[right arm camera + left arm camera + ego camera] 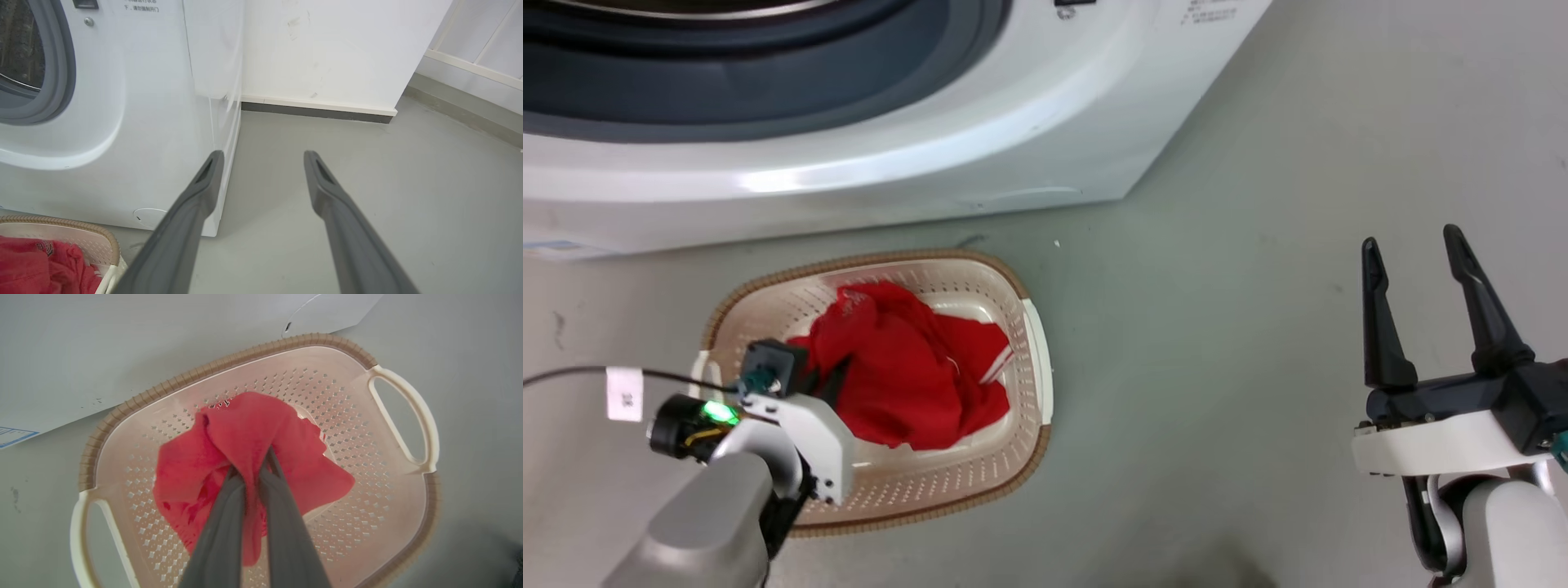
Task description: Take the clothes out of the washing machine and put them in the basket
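While the left gripper (253,460) pinches a fold of bright red fabric between its two long dark fingers, drawn almost together on the cloth, the clothes (907,376) lie in a soft, crumpled heap inside the basket (874,260). Thin white stripes show on the trim at the heap's right edge; whether the pile is one garment or two cannot be told from these angles. The basket, a rounded cream plastic tub with perforated walls, a brown woven-look rim and looped white handles, stands on the smooth grey floor (1217,343) just in front of the washing machine (931,155). The washer's glossy white front curves around a grey rubber ring, with a sliver of steel drum visible at the top of the head view. The right gripper (1411,237) hangs well apart to the basket's right, its tapered fingers spread wide and holding nothing, pointing toward the machine's corner and a white wall (327,53) with a dark skirting strip.
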